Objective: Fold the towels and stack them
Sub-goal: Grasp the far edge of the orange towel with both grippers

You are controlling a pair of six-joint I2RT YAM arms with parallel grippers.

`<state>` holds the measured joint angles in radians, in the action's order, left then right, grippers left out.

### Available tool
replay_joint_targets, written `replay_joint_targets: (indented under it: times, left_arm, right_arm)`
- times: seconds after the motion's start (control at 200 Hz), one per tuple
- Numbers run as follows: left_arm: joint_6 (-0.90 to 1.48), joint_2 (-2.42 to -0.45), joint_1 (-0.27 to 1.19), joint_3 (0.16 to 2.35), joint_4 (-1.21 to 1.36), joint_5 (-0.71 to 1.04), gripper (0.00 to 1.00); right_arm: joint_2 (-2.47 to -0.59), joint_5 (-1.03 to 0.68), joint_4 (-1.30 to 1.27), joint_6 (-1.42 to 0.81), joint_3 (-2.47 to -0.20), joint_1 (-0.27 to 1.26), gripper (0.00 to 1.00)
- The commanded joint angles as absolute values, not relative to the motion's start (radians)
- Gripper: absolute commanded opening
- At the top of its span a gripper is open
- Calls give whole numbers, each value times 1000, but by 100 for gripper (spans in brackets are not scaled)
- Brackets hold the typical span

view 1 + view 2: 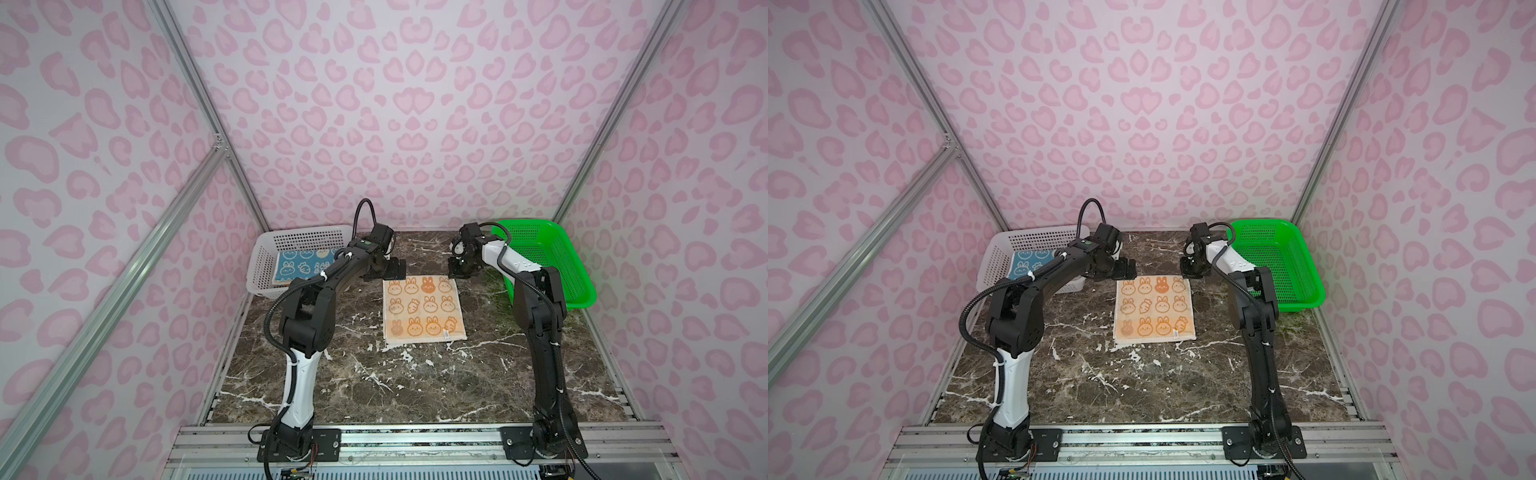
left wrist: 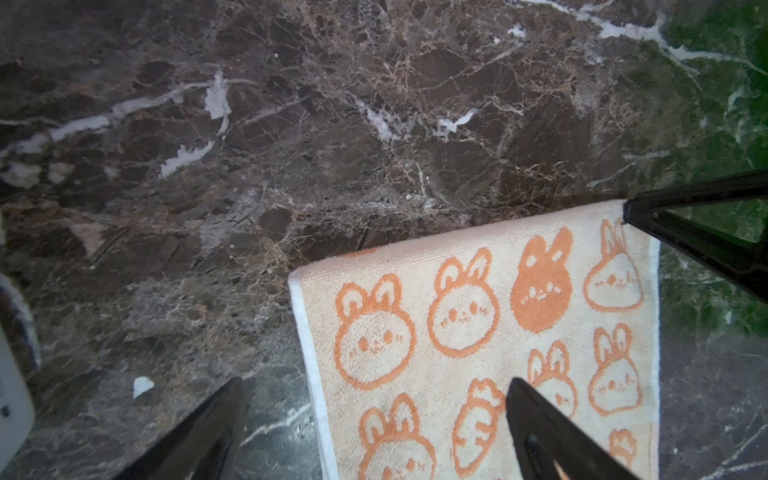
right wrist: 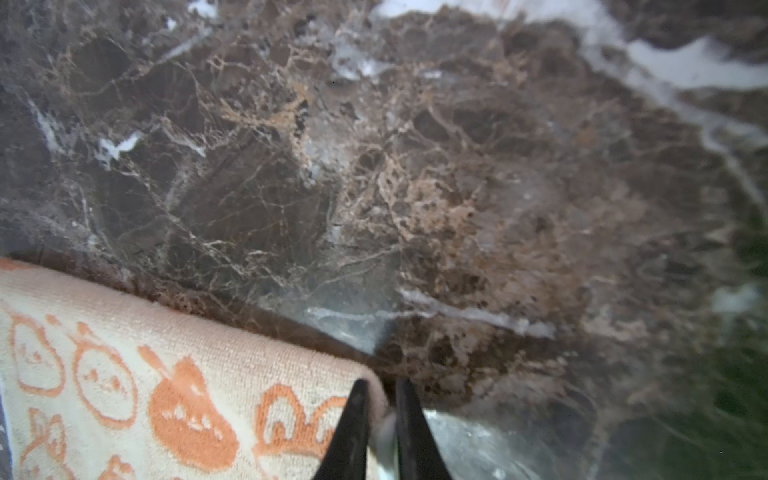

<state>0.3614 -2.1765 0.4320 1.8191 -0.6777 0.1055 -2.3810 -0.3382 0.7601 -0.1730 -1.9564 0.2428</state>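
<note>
Evidently the orange towel (image 1: 424,309) (image 1: 1154,309) lay folded in half on the dark marble tabletop (image 1: 374,382), its printed side with rabbits and carrots facing up and a small tag showing near its near right corner. At the towel's far right corner the right pincer (image 1: 455,270) (image 1: 1187,270) stood low. In the right wrist view its two black fingers (image 3: 353,415) were clenched almost together, with the pale hem of that corner caught between them (image 3: 381,382). The left wrist view showed the same pincer's tip (image 2: 631,212) set right on that corner. At the towel's far left corner the left pincer (image 1: 392,268) (image 1: 1127,268) hung fully released. In the left wrist view (image 2: 374,382) one finger was over the printed cloth (image 2: 478,332) and the other was out past the towel's left hem, over bare marble. Neither finger touched the cloth. Beyond the orange towel's far left corner, well apart from it, a white basket (image 1: 266,257) (image 1: 994,257) held the teal towel (image 1: 299,268) (image 1: 1027,264), which lay flat inside with white rabbits on top. Off the orange towel's right side, past the right arm, a green basket (image 1: 552,257) (image 1: 1287,257) sat tilted against the wall.
</note>
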Motion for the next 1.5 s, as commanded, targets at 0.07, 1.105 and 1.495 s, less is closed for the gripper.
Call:
replay_joint_targets:
  times: [0.07, 1.105, 1.495]
  left_arm:
    - [298, -2246, 427, 1895, -722, 94, 100]
    - [246, -2443, 396, 2045, -790, 103, 37]
    - [245, -2458, 393, 2045, -785, 101, 20]
  right_arm:
    - [-2405, -321, 826, -168, -1950, 242, 0]
    - [-2402, -351, 838, -153, -1951, 222, 0]
    - [-2398, -353, 844, -149, -1955, 220, 0]
